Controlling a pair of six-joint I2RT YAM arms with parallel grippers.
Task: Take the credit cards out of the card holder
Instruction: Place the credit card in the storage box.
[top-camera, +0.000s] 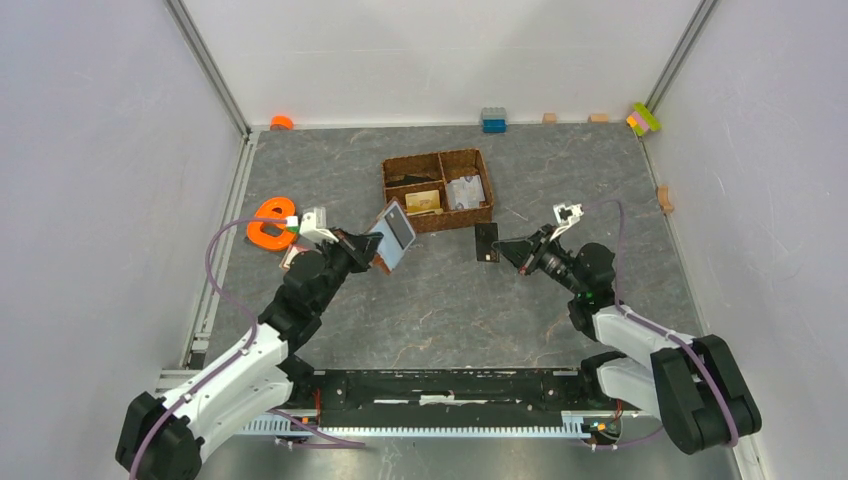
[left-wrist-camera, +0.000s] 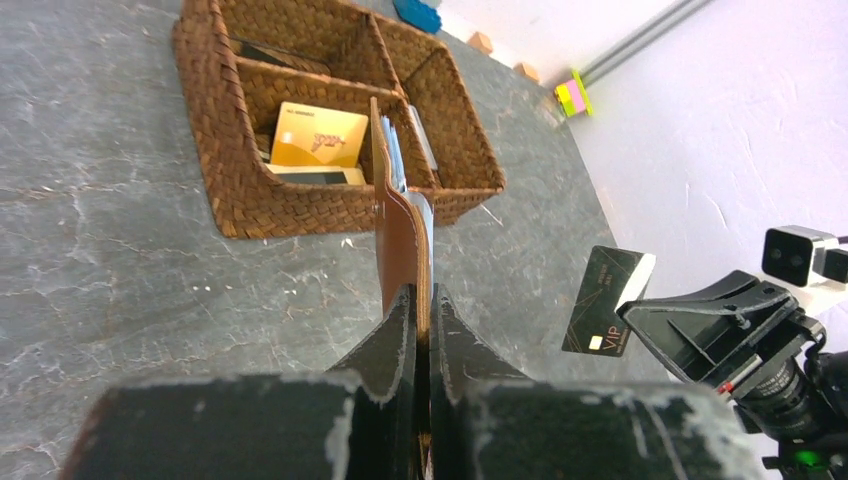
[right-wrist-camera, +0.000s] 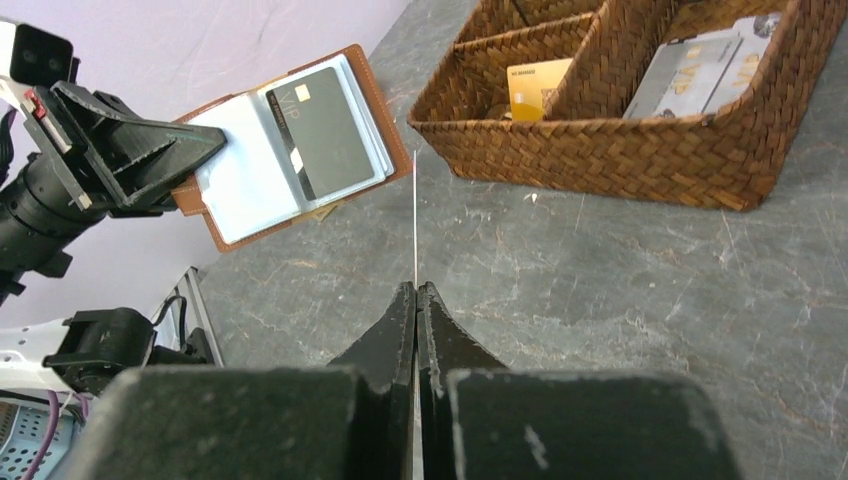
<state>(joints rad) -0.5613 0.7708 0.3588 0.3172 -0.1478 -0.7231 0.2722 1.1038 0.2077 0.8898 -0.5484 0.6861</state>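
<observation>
The right pincer (right-wrist-camera: 416, 290) is clenched on a black card (top-camera: 486, 242), holding it by one edge in the air above the surface (top-camera: 430, 320). Its own wrist view sees the card edge-on, as a thin line running straight ahead. Further along that line is the near left corner of the basket (right-wrist-camera: 620, 150), whose compartments open ahead and to the right. A gold card (right-wrist-camera: 535, 85) lies in one of them. From above, the held card hangs just beside the basket's near wall, so the drop probably needs only a short carry forward and slightly to the left, and the right arm is the nearer one.

Ahead and to the left, the left pincer (top-camera: 372, 248) is clamped on the brown cover of the card holder (right-wrist-camera: 290, 150). It holds the holder open towards the right arm, with a second black card (right-wrist-camera: 325, 132) in a pocket, its long axis slanting up and away.
</observation>
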